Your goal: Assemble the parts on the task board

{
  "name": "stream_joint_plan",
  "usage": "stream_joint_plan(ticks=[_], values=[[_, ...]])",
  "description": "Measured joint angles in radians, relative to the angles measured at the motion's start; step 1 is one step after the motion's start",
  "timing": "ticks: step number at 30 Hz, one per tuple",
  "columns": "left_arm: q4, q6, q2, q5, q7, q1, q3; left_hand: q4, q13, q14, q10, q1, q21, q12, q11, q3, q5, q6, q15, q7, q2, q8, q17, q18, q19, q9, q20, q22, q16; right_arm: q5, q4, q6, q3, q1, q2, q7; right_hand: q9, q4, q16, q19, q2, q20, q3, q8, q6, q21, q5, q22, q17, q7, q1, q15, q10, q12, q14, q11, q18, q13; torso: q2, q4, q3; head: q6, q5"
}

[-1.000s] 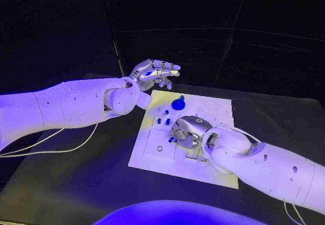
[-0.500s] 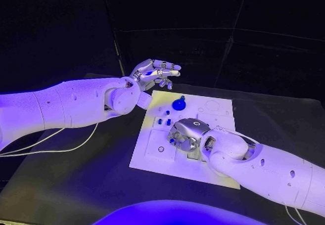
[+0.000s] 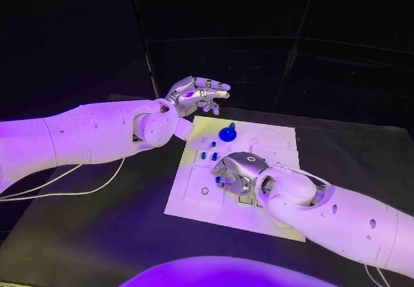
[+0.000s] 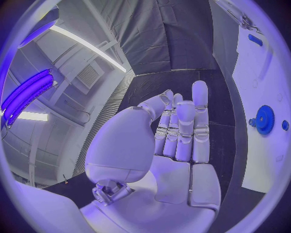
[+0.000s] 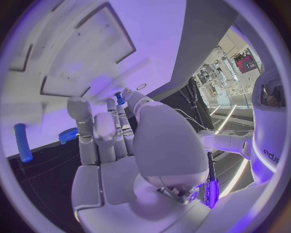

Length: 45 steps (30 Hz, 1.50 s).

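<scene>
Held above mid-board, the right hand [image 3: 235, 173] is open around a small blue peg [image 5: 119, 99], having crept slightly nearer the task board [image 3: 196, 209]'s left edge, probably releasing it. Beyond, the blue gear [image 3: 227, 133] is standing; the left hand [image 3: 198, 93] is hovering open, empty, past the far edge.

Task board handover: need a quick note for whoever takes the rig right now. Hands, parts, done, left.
Left hand: raised beyond the far left corner of the task board, fingers apart, holding nothing.
Right hand: down over the middle of the board, a small blue part standing free between its fingertips.
Parts: blue gear stands near the board's far edge; small blue pegs sit just left of the right hand; a blue cylinder is on the board.
Done: cannot tell which parts are seated for good.
Left: place the remaining loose parts.
</scene>
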State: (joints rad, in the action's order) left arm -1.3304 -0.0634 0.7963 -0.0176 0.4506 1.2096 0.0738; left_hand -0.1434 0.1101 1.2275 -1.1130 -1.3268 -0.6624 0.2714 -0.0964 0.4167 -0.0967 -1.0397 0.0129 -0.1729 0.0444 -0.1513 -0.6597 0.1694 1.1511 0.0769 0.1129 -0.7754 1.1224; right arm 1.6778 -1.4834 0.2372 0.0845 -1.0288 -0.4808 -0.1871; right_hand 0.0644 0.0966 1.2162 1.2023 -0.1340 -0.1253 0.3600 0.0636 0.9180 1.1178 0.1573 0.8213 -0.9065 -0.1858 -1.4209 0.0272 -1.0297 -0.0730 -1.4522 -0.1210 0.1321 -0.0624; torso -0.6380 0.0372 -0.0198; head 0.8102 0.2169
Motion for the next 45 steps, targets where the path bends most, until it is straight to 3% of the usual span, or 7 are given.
stream_joint_plan(ticks=[11,18,22,27,31,39,45], values=[[-0.001,0.002,0.001,0.0,-0.002,0.0,0.0,0.0,0.0,0.0,0.0,0.0,0.0,0.0,0.0,0.0,0.0,0.0,0.0,0.0,0.0,0.0,0.0,0.0,0.0,0.0,0.0,0.0,0.0,-0.004,-0.011,0.04,0.004,0.004,-0.023,0.0,0.006,-0.008,-0.006,-0.003,0.0,-0.003,-0.015,0.003,-0.004,-0.011,0.0,-0.013,0.013,0.0,0.0,0.001,0.025,-0.025,0.001,-0.008,0.0,-0.007,-0.001,-0.0002,-0.0001,-0.002,-0.002],[-0.001,0.004,0.004,0.0,-0.003,0.0,0.0,0.0,0.0,0.0,0.0,0.0,0.0,0.0,0.0,0.0,0.0,0.0,0.0,0.0,0.0,0.0,0.0,0.0,0.0,-0.001,0.0,0.0,0.0,-0.005,-0.086,0.073,0.003,0.005,-0.089,-0.001,0.009,-0.008,-0.002,0.001,0.0,0.001,-0.02,0.01,0.012,-0.011,0.01,-0.006,0.004,0.005,0.0,0.001,0.02,-0.05,0.001,-0.004,0.0,-0.01,0.0,0.0003,-0.0003,-0.009,-0.009],[-0.001,0.005,0.005,0.0,-0.004,0.0,0.0,0.0,0.0,0.0,0.0,0.0,0.0,0.0,0.0,0.0,0.0,0.0,0.0,0.0,0.0,0.0,0.0,0.0,0.0,-0.001,0.0,0.0,0.0,-0.007,-0.131,0.09,-0.022,0.0,-0.138,-0.005,0.009,-0.005,-0.001,0.001,0.0,0.001,-0.028,0.01,0.016,-0.011,0.01,-0.005,0.004,0.002,0.0,0.001,0.017,-0.06,0.001,0.0,0.0,-0.01,0.001,0.0017,-0.0003,-0.018,-0.019],[0.002,0.006,0.004,0.0,-0.005,0.0,0.0,0.0,0.0,0.0,0.0,0.0,0.0,0.0,0.0,0.0,0.0,0.0,0.0,0.0,0.0,0.0,0.0,0.0,0.0,-0.001,0.0,0.0,0.0,-0.014,-0.144,0.109,-0.049,-0.037,-0.176,-0.021,0.009,0.0,-0.001,0.001,-0.004,0.001,-0.044,0.01,0.016,-0.011,0.01,-0.012,0.005,0.002,0.015,0.001,0.021,-0.069,0.001,0.004,0.0,-0.01,0.002,0.0027,-0.0003,-0.03,-0.031],[0.002,0.008,0.003,0.0,-0.006,0.0,0.0,0.0,0.0,0.0,0.0,0.0,0.0,0.0,0.0,0.0,0.0,0.0,0.0,0.0,0.0,0.0,0.0,0.0,0.0,-0.001,0.0,0.0,0.0,-0.029,-0.146,0.113,-0.062,-0.07,-0.213,-0.037,0.007,0.0,-0.002,0.001,-0.007,0.001,-0.058,0.006,0.008,-0.012,0.01,-0.019,0.013,0.009,0.018,0.001,0.033,-0.076,0.001,0.01,0.0,-0.01,0.003,0.0026,-0.0003,-0.037,-0.039],[0.003,0.01,0.004,0.0,-0.007,0.0,0.0,0.0,0.001,-0.004,0.004,0.0,0.0,0.005,-0.004,0.0,0.0,0.0,0.004,0.0,0.0,0.0,0.005,0.0,-0.003,-0.001,0.003,0.001,-0.005,-0.062,-0.143,0.076,-0.068,-0.1,-0.274,-0.066,0.007,0.0,-0.002,0.001,-0.009,0.0,-0.094,0.005,0.0,-0.022,0.01,-0.027,0.021,0.018,0.02,-0.003,0.062,-0.09,-0.002,0.013,0.0,-0.008,0.003,0.0021,-0.0001,-0.043,-0.046],[0.004,0.012,0.002,0.0,-0.008,0.0,0.0,0.0,0.001,-0.004,0.004,0.0,0.0,0.007,-0.004,0.0,0.0,0.0,0.004,0.0,0.0,0.0,0.005,0.0,-0.003,-0.001,0.003,0.001,-0.005,-0.076,-0.123,0.013,-0.068,-0.105,-0.284,-0.076,0.007,0.009,-0.002,0.006,-0.012,0.006,-0.156,0.005,-0.007,-0.026,0.05,-0.035,0.023,0.025,0.022,-0.006,0.081,-0.125,0.001,0.014,0.0,-0.008,0.002,0.0024,0.0005,-0.044,-0.05]])
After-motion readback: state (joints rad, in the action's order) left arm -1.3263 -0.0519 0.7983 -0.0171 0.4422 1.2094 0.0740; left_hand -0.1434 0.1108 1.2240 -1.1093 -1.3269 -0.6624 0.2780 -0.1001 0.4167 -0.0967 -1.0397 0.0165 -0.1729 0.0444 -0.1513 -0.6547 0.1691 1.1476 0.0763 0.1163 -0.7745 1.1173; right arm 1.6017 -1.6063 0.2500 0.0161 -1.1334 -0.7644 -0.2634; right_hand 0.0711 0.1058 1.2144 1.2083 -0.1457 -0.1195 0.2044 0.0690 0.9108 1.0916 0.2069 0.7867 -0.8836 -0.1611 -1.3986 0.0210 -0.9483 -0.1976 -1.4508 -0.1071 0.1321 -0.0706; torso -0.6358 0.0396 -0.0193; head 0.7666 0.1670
